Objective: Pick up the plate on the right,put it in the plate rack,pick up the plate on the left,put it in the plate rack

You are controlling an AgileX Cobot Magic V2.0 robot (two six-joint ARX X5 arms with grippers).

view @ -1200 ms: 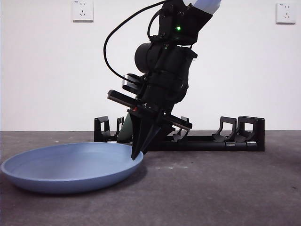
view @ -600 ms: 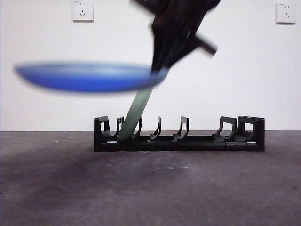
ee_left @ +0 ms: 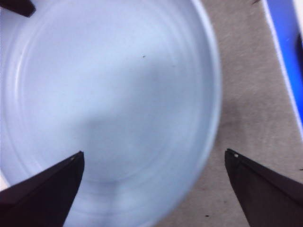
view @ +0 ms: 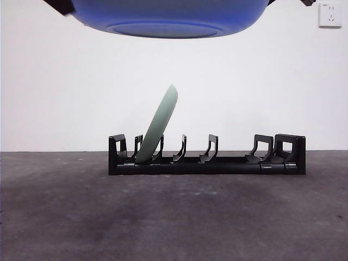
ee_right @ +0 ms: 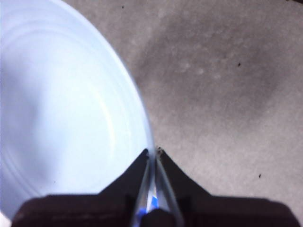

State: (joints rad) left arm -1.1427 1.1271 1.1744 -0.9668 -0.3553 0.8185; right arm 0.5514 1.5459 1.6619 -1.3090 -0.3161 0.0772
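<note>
The right end effector (ee_right: 154,153) is pinching the rim of the blue plate (view: 163,16), its jaws pressed together on the edge, and the plate is hanging level high above the desk (view: 174,217), in front of the plate rack (view: 206,157). The left end effector (ee_left: 154,158) is hovering with its jaws spread wide, one over the blue plate's inside and the other beyond its rim. The black rack is sitting along the desk's far edge, and a pale green plate (view: 160,128) is leaning in a slot near one end of it
</note>
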